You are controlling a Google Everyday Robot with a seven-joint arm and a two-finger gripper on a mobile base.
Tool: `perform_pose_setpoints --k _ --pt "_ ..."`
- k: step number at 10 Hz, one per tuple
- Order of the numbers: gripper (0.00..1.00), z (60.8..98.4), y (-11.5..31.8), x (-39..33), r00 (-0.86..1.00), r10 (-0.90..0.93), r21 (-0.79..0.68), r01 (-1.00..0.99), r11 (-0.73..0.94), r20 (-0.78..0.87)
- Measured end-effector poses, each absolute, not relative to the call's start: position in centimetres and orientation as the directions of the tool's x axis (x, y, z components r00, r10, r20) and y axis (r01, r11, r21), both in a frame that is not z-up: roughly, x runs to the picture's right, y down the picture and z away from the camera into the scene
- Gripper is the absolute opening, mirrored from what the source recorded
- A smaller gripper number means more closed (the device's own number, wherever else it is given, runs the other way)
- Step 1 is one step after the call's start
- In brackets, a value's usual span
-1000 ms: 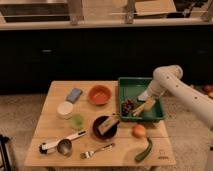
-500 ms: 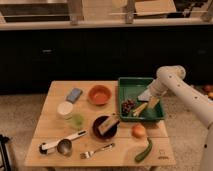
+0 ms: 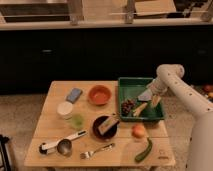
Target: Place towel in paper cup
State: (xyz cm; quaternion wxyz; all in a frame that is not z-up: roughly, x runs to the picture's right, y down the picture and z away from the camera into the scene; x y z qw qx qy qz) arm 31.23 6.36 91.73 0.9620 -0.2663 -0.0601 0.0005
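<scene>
Your gripper [image 3: 153,98] is down inside the green tray [image 3: 130,91], at its right side, with the white arm [image 3: 172,80] bending in from beyond the table's right edge. The towel [image 3: 145,94] lies in that tray as a pale grey triangle, right against the gripper on its left. You cannot tell from here whether the gripper is clenched on the cloth or released from it.

Also in the tray are a dark cluster, probably grapes [image 3: 128,106], and a yellowish piece [image 3: 139,109] beside it.

The paper cup [image 3: 65,108] stands well apart from the towel, on the left half of the wooden table [image 3: 47,125]. The small green cup [image 3: 76,120] is just beside it towards the front, and the blue-grey pad [image 3: 74,95] is behind it. Between the paper cup and the tray you have the orange bowl [image 3: 99,94] and, nearer the front, a black bowl [image 3: 104,129].

Along the front edge lie a scoop [image 3: 60,145], a fork [image 3: 97,150], an orange fruit [image 3: 139,131] and a long green vegetable [image 3: 144,150].
</scene>
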Motion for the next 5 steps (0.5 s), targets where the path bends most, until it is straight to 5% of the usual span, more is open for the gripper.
perform_pose_setpoints --k 5 --pt "0.8 94.6 5.4 32.3 0.992 0.0 -0.481 0.063 0.874 0.129"
